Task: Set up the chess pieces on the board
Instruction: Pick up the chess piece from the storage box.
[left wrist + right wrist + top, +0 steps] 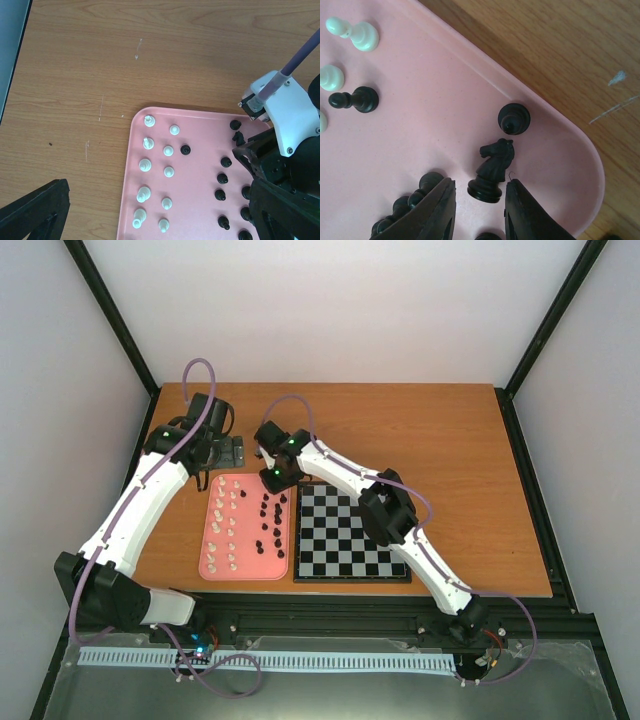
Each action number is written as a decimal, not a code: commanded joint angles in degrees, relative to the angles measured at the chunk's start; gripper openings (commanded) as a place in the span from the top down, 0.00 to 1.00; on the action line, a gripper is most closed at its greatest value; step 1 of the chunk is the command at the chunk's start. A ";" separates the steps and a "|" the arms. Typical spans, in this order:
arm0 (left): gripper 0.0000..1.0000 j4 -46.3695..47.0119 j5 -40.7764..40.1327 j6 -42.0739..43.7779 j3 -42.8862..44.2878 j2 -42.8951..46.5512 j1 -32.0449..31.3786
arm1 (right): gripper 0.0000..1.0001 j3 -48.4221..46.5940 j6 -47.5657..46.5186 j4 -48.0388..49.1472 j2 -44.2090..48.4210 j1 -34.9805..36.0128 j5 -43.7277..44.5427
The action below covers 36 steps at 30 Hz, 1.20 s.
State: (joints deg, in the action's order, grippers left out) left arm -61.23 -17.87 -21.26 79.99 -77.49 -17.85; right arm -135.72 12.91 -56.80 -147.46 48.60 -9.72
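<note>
One black knight [492, 170] is what I am busy with now. It lies on its side in the far right corner of the pink tray [420, 140]. My right gripper [480, 197] is low over it. The two fingers [525, 215] stand apart, one on each side of its round foot. The right finger looks just beside the foot, and on the left I see a thin gap, so I judge that nothing is clamped yet.

The knight seems very small, hard and smooth, and surely light. I think it will roll or slip easily if one finger arrives first. The head is uneven, so the round foot or the low neck is the better place to hold. A black pawn [514, 118] stands just beyond the knight, and another dark piece [415, 197] is close beside my left finger, where it could be pushed.

The other chess pieces [245, 525] are all on the tray, white ones in the left half and black ones in the right half, except one black pawn beside the white pawns. The board [330, 540] lies just to the right of the tray on the table [440, 440], and I see no piece on its visible squares. My left gripper [205, 460] hovers near the far left corner of the tray, fingers wide apart and holding nothing.
</note>
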 commanded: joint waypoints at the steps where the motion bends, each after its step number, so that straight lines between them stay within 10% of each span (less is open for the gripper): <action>1: 0.00 0.98 -0.88 -0.28 -0.17 0.50 -0.17 | 0.68 -1.55 -0.43 -0.20 -2.27 0.62 -0.11; 36: 0.00 0.88 4.02 -0.73 4.36 -1.03 -0.17 | 0.79 6.62 -5.79 0.43 18.10 -1.63 4.54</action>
State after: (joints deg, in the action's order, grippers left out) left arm -60.49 -16.64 -21.28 80.86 -77.62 -17.85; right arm -130.85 9.06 -56.27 -135.96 47.86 -5.61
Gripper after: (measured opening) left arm 0.997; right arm 0.213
